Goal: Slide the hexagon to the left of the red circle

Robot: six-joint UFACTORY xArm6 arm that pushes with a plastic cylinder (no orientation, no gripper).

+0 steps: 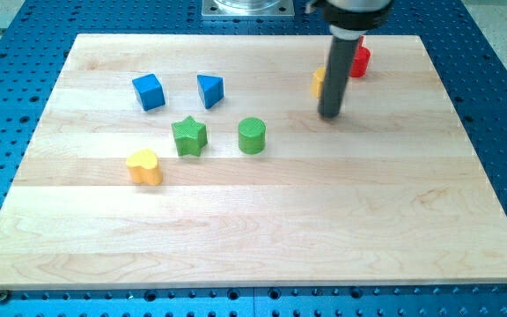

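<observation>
In the one camera view, a yellow block (pixel 318 82) — presumably the hexagon, though the rod hides most of it, so neither its shape, its long axis nor its pointing can be made out — lies near the board's top edge, right of centre, just left of the red block (pixel 360 60), itself partly hidden. My tip (pixel 330 115) is a bare rod gripping nothing, planted on the wooden board (pixel 253 229) just below and to the right of the yellow block. The blue cube (pixel 149 92), blue triangle (pixel 209 90), green star (pixel 188 136), green cylinder (pixel 252 136) and yellow heart (pixel 144 165) sit well apart toward the left edge — open wood spans the bottom edge and both right corners.
</observation>
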